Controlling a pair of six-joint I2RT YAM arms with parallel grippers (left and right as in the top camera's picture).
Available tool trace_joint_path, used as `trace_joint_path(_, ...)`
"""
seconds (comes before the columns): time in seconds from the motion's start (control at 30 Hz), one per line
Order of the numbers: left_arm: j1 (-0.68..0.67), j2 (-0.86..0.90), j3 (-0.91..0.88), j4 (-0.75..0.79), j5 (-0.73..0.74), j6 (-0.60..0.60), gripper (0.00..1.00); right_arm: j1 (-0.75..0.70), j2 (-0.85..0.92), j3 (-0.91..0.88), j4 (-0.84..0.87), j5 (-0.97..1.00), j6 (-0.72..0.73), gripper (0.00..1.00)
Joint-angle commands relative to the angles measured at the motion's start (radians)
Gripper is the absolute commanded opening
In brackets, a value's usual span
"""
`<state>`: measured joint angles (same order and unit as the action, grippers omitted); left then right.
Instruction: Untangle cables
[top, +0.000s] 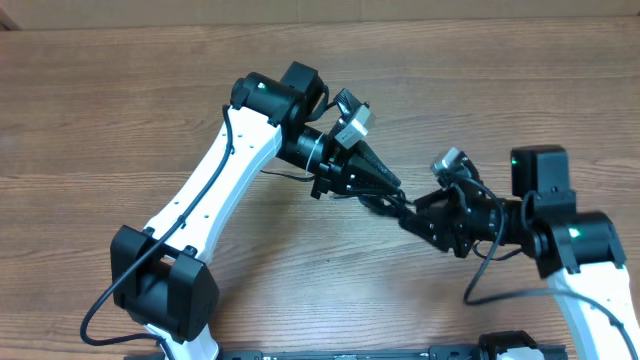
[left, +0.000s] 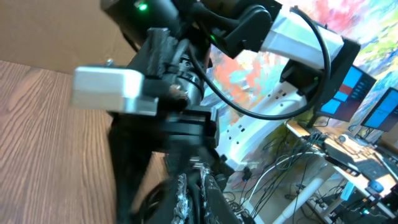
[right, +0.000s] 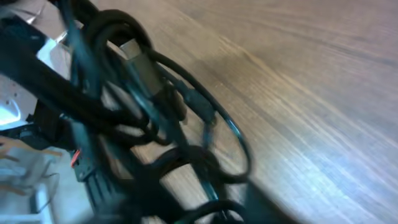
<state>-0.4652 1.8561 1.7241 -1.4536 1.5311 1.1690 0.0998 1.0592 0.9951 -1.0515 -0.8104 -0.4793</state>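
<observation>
The cables are a bunch of thin black cords hanging between the two grippers, lifted off the wooden table. My left gripper points right and down; in the left wrist view its padded jaws are shut on a black cord. My right gripper meets the bunch from the right. In the right wrist view the cables fill the left and middle of the frame as blurred loops with small plug connectors. Its jaws are lost in blur and dark cords.
The white left arm runs from the front left up to the table's middle. The right arm comes in from the front right, with a thick black arm wire looping below it.
</observation>
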Motion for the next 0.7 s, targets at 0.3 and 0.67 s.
trace_joint_path(0.3,0.116,-0.04,0.031,-0.005,-0.104,-0.101,0.1,-0.004,-0.011,0.006,-0.044,0.182,0.22,0.04)
trace_joint_path(0.67,0.198,-0.039,0.031,-0.013,-0.273,-0.263,1.0,-0.004,-0.027,0.007,-0.023,0.246,0.413,0.04)
